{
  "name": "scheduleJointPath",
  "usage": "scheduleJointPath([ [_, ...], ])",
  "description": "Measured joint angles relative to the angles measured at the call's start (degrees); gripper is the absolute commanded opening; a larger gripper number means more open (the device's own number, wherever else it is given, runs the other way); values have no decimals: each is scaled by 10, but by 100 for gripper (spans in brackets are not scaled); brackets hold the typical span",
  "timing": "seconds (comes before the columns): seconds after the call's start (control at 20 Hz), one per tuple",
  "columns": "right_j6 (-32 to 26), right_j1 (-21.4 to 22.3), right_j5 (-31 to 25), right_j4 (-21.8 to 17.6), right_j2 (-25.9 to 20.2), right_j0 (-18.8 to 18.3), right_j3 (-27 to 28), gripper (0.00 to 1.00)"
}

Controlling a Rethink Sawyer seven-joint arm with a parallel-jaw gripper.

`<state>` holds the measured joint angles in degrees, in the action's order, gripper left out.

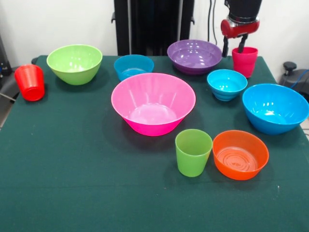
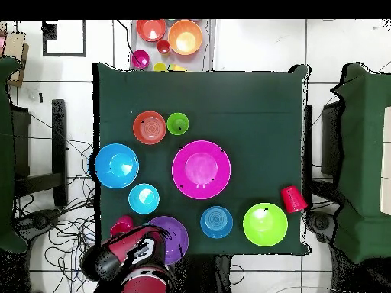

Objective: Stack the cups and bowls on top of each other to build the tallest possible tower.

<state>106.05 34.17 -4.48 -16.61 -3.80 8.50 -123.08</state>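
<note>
Crimson-pink plastic tumbler (image 1: 245, 61) stands at the green table's (image 1: 72, 183) far edge beside the glossy purple bowl (image 1: 194, 56); my pincer (image 1: 233, 47) hangs spread over its rim, one finger inside, one outside, nothing stacked yet

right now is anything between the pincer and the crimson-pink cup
No. The pincer is already at the crimson-pink plastic cup, one finger over its rim. Toward the large hot pink plastic bowl, a small cyan-blue bowl sits roughly in the path.
</note>
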Motion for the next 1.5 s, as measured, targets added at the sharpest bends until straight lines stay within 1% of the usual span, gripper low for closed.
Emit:
scheduleJointPath([
  [0.1,0,0,0,0,1,0,0,100],
  [0.15,0,0,0,0,2,0,0,0],
  [0.55,0,4,0,0,2,-1,0,0],
  [0.75,0,18,0,0,1,-4,0,0],
  [0.9,0,37,-3,0,0,-7,0,0],
  [1.05,0,58,-18,1,-6,-16,0,0],
  [1.15,0,79,-38,3,-17,-31,0,0],
  [1.2,0,98,-62,6,-30,-52,-1,0],
  [1.3,0,123,-97,11,-51,-83,-1,0],
  [1.45,0,144,-134,14,-70,-117,-1,0],
  [1.5,0,161,-169,17,-88,-150,-1,0],
])
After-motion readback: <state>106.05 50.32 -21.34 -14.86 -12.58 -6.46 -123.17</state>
